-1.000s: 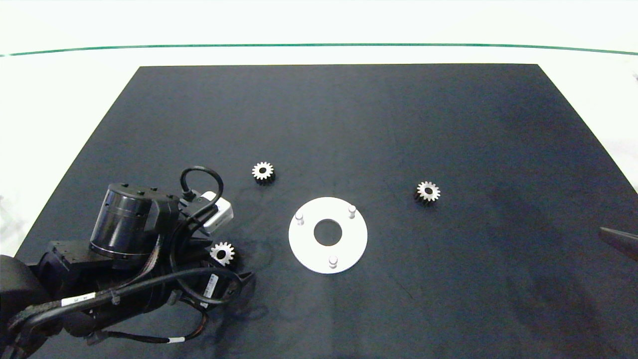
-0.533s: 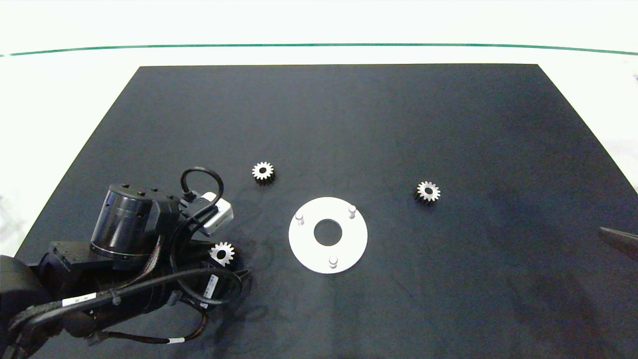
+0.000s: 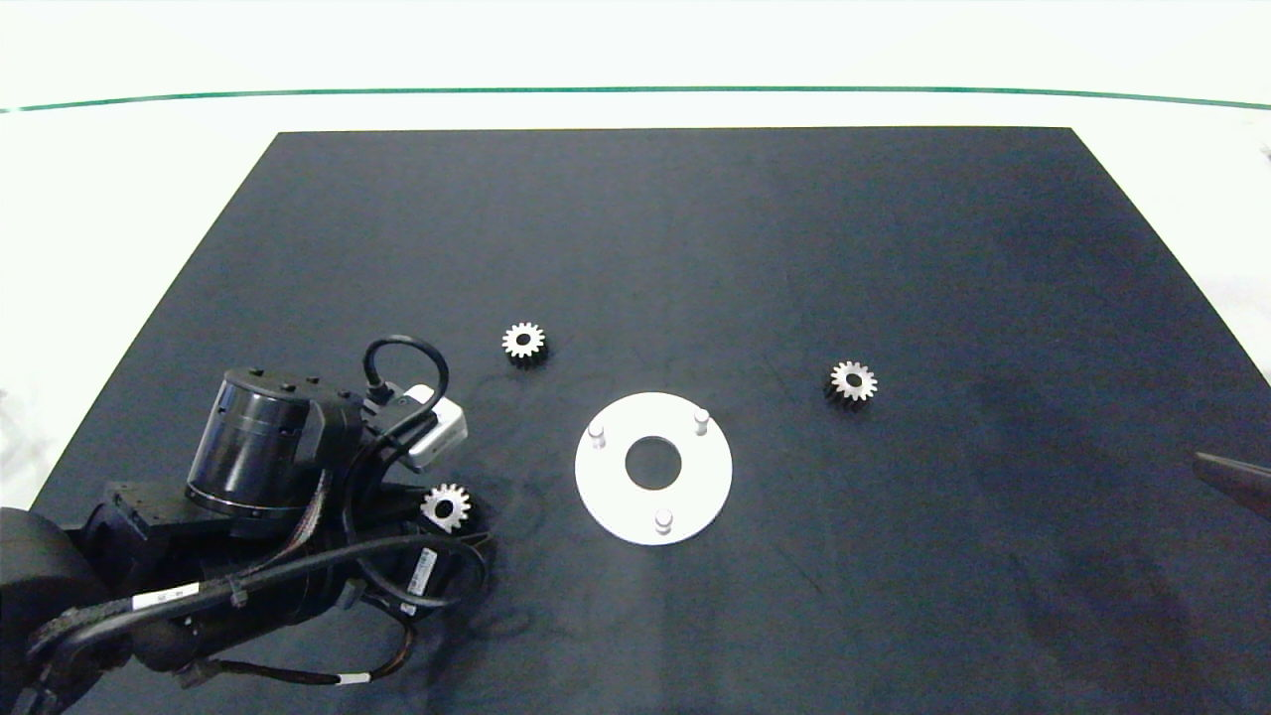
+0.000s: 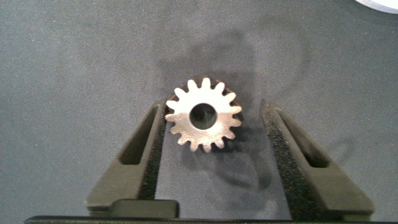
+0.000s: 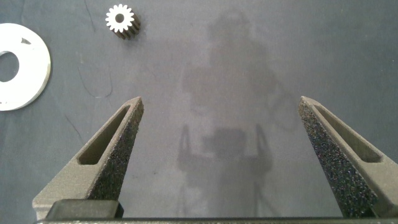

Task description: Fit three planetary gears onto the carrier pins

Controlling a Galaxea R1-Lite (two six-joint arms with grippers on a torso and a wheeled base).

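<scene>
One black mat (image 3: 695,248) is covering most of the white table (image 3: 119,218). The left arm (image 3: 228,516) is reaching in over the mat's near-left part, and its left gripper (image 4: 214,112) is straddling one planetary gear (image 4: 203,115) with fingers spread, the gear lying flat between them and touching only the left pad. The right gripper (image 5: 221,102) is hanging wide open at the right edge, over bare mat. The white carrier disc (image 3: 653,467) is lying at centre, its three carrier pins (image 3: 663,518) standing bare. A second gear (image 3: 523,342) is sitting far-left of the disc, a third gear (image 3: 852,381) well to its right.
</scene>
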